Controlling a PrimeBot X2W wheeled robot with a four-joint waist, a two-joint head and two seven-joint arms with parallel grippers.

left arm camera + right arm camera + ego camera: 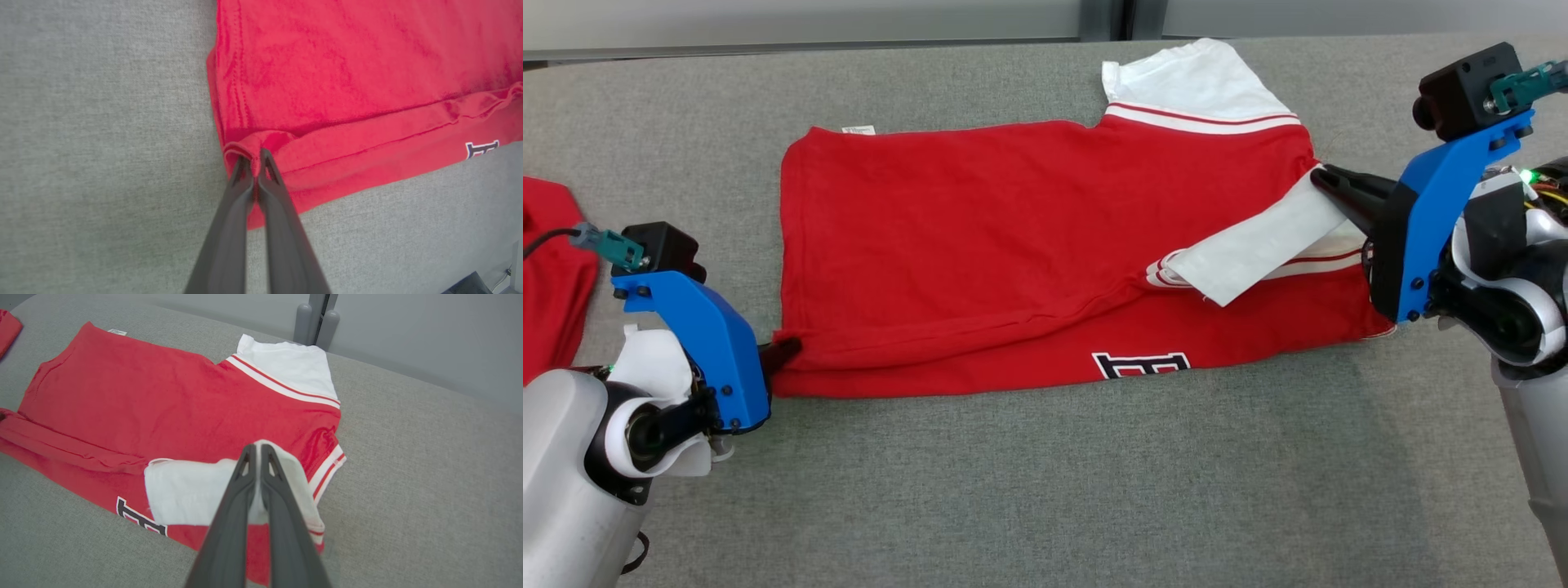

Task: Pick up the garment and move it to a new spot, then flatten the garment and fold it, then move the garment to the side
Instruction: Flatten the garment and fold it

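- I see the garment (980,237), a red shirt with white sleeves, lying across the middle of the table (1045,498), spread mostly flat, with its length running left to right.
- Its near long edge is folded up over the body in a narrow band, and black-and-white lettering (1141,365) shows on the strip below the fold.
- One white sleeve (1250,249) lies folded inward over the red body at the right end. The other sleeve (1192,82) sticks out flat at the far edge.
- A small white label (858,130) peeks out at the far left corner.
- My left gripper (783,353) has its fingers pressed together on the near left corner of the garment. In the left wrist view, a bunch of red hem sits pinched between the tips.
- My right gripper (1319,175) is closed on the upper end of the folded-in sleeve, with white cloth caught between its fingers in the right wrist view.
- The left pinched spot sits low, close to the table; the right one is held up above it.
- Another red cloth (551,269) lies at the left edge of the table, apart from the garment.
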